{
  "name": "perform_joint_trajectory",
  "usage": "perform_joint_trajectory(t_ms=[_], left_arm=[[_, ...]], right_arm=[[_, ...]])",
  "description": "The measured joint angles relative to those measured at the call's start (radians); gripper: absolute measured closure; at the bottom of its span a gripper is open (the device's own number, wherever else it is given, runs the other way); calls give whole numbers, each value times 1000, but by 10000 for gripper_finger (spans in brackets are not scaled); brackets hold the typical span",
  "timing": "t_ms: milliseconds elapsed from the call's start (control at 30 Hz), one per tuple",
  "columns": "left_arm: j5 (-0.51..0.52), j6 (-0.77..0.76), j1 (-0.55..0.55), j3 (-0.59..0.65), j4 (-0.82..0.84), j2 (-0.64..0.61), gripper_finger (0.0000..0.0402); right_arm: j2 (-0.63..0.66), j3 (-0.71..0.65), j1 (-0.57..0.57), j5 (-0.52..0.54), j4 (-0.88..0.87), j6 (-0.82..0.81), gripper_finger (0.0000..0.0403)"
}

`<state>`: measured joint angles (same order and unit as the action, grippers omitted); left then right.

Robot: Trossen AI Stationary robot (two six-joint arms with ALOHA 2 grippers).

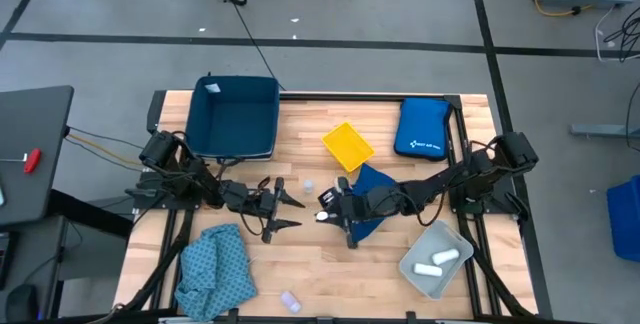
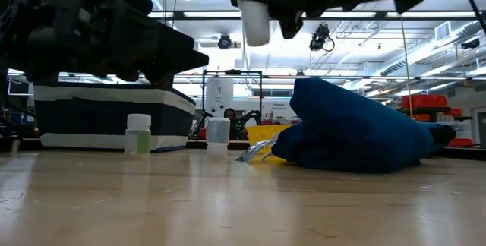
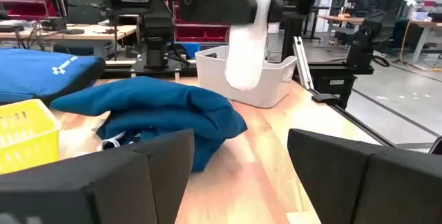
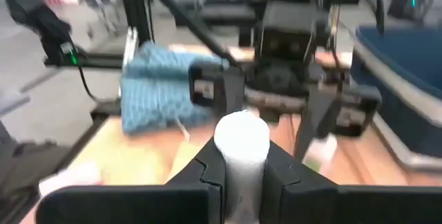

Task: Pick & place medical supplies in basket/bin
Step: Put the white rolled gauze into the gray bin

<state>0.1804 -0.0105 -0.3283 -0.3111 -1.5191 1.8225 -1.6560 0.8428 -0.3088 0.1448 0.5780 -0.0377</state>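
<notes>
White roll (image 1: 327,201), navy cloth (image 1: 374,180), teal patterned cloth (image 1: 215,267), yellow basket (image 1: 348,146), white bin (image 1: 445,239)

Floor: we see grey concrete (image 1: 400,4) crossed by dark lines | Tabletop: we note pale wood planks (image 1: 320,264) | Ceiling: we see bright strip lights (image 2: 425,48) | Shelving: red bins (image 2: 425,102)

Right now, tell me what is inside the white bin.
The white bin holds two white rolls. The right gripper, away from it, holds another roll. Anything under the two rolls is hidden.

White roll (image 4: 241,141) upright, off table; navy cloth (image 1: 374,190) bunched centre; teal cloth (image 1: 214,270) crumpled front-left.
</notes>
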Motion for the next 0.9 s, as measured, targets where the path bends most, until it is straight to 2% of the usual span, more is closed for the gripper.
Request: perform_joint_trajectory(t_ms=[233, 433, 600, 900], left_arm=[[-29, -1, -6, 3, 6, 0, 165], [-28, 0, -13, 2, 6, 0, 165], [-28, -1, -13, 2, 5, 0, 165], [-25, -1, -13, 2, 4, 0, 165]], right_arm=[[96, 145, -91, 111, -574, -167, 363], [105, 281, -174, 136, -1013, -386, 363], [105, 332, -249, 110, -1239, -582, 363], [106, 366, -357, -43, -1487, -871, 363]])
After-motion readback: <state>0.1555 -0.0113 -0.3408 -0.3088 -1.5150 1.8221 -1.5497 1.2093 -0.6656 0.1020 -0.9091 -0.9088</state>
